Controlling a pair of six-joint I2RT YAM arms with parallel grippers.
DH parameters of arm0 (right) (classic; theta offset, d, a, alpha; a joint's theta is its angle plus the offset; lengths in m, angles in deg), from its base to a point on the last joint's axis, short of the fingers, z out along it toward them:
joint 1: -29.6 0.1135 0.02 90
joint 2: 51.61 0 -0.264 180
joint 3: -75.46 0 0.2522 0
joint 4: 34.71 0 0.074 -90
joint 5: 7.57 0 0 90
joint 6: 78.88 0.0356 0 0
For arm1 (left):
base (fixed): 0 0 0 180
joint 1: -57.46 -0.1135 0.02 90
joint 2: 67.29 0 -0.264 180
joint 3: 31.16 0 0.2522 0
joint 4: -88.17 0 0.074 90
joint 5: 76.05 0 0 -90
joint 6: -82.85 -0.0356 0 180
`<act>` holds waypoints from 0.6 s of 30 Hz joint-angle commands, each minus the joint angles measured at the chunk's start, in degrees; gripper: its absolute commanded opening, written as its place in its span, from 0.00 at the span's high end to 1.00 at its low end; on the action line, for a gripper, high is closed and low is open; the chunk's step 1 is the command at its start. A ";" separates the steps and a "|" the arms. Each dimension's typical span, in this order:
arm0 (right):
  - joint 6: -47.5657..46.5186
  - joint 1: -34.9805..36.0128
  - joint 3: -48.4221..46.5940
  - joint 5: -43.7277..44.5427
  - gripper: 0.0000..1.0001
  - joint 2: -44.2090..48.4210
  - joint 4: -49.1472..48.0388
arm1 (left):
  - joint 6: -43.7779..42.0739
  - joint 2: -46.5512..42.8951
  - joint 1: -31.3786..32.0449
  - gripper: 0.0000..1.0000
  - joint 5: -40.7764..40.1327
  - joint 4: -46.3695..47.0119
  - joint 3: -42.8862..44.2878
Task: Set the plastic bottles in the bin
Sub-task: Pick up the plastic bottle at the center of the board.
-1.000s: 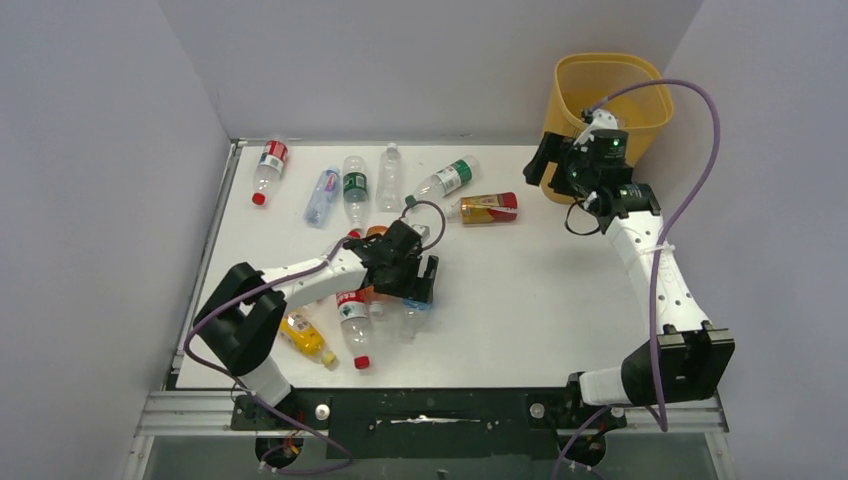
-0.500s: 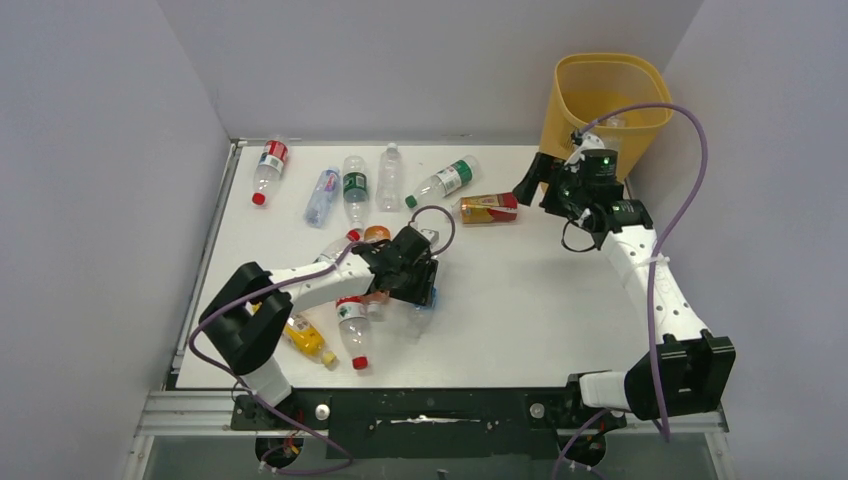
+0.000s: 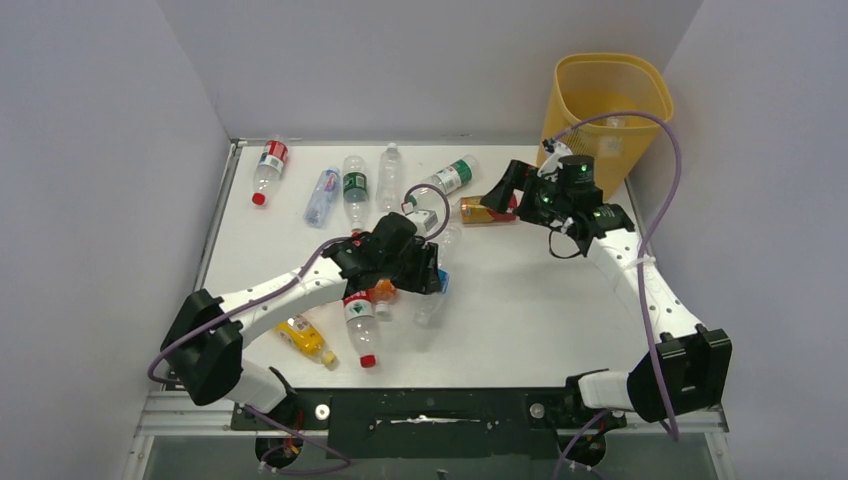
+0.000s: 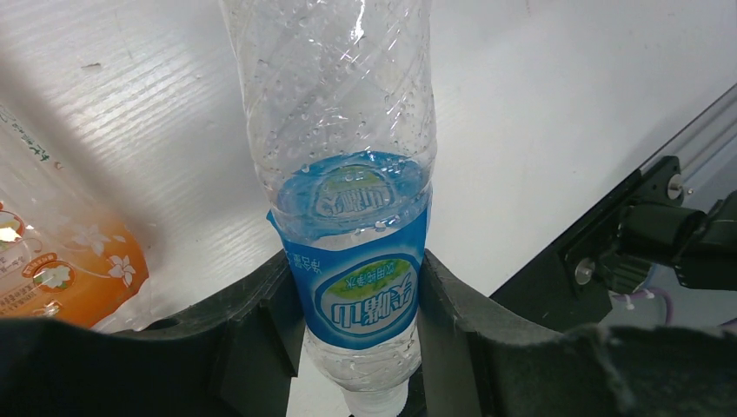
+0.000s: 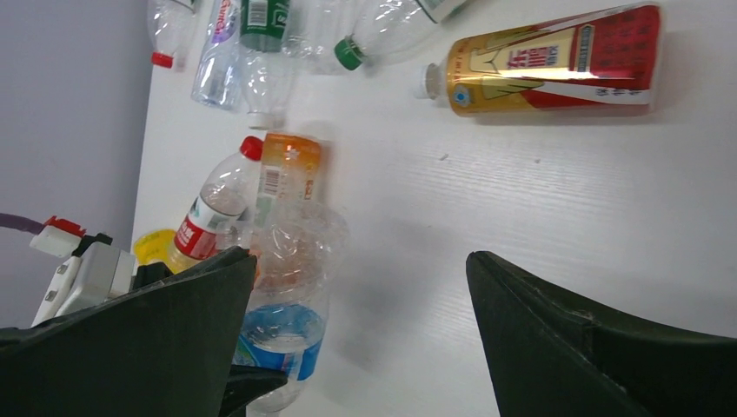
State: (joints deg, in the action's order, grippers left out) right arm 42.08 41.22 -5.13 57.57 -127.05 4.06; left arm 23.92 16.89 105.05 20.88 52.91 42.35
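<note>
Grey walls are seen on three sides of the white worktop (image 3: 540, 310), and the bin (image 3: 600, 95) is stood upright at its far right corner, well apart from every bottle on the surface. Near the middle, the left claw (image 4: 352, 269) is pressed against both sides of a clear blue-labelled bottle (image 4: 339, 104), which is pinched at its label, close to the neck, with its body reaching out beyond the fingers; whether its far end is resting on the worktop cannot be told. Just left of that claw an orange bottle (image 3: 382, 293) is laid, and nearer still a red-labelled bottle (image 3: 358, 322) with a red cap and a yellow bottle (image 3: 303, 338) are found. The right claw (image 5: 361, 261) is held above the far right part of the worktop with its fingers spread wide and nothing between them, just beside a gold and red bottle (image 3: 488, 208) laid on its side. Along the far edge more bottles are scattered flat: a green-capped bottle (image 3: 445, 180), a plain clear bottle (image 3: 390, 180), a green-labelled bottle (image 3: 355, 188), a pale blue bottle (image 3: 322, 195), and a red-capped bottle (image 3: 268, 165) by the far left corner.
</note>
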 commanded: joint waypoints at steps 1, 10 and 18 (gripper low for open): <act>3.32 3.19 -0.97 -3.53 0.02 -0.31 -5.48 | 0.31 -2.67 0.40 0.63 3.09 3.62 3.20; 4.72 7.62 -2.01 -4.01 0.01 -3.13 -6.65 | 0.48 -4.82 0.55 0.63 4.09 4.96 4.05; 4.74 10.52 -2.55 -4.30 0.00 -5.84 -7.00 | 0.37 -6.02 0.64 0.63 4.68 6.16 4.50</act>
State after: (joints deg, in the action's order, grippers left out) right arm 46.39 50.38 -5.15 54.51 -132.25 0.11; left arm 24.12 13.46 105.42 24.36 54.83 43.75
